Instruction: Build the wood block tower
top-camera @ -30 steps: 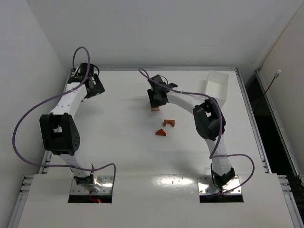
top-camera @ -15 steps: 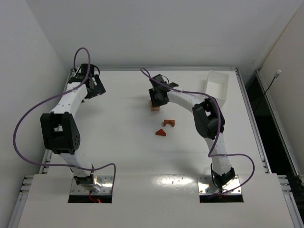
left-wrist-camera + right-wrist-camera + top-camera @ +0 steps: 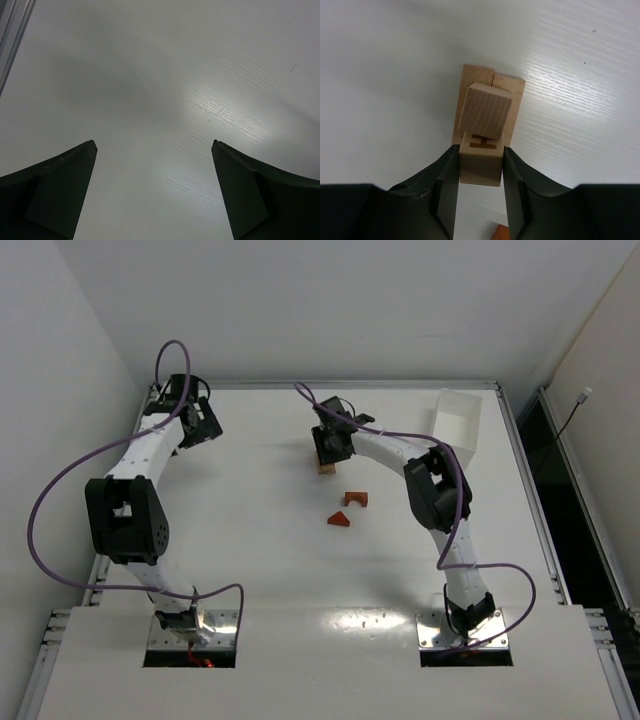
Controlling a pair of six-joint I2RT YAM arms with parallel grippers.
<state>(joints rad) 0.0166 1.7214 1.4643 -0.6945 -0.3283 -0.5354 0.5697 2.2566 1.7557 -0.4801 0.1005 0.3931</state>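
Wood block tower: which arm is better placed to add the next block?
Right. The right gripper is shut on a tan block directly at the wood block tower. The left gripper hangs open, holding nothing, over the table far to the side.

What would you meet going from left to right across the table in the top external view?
left gripper → wood block tower → reddish-brown arch block → white tray
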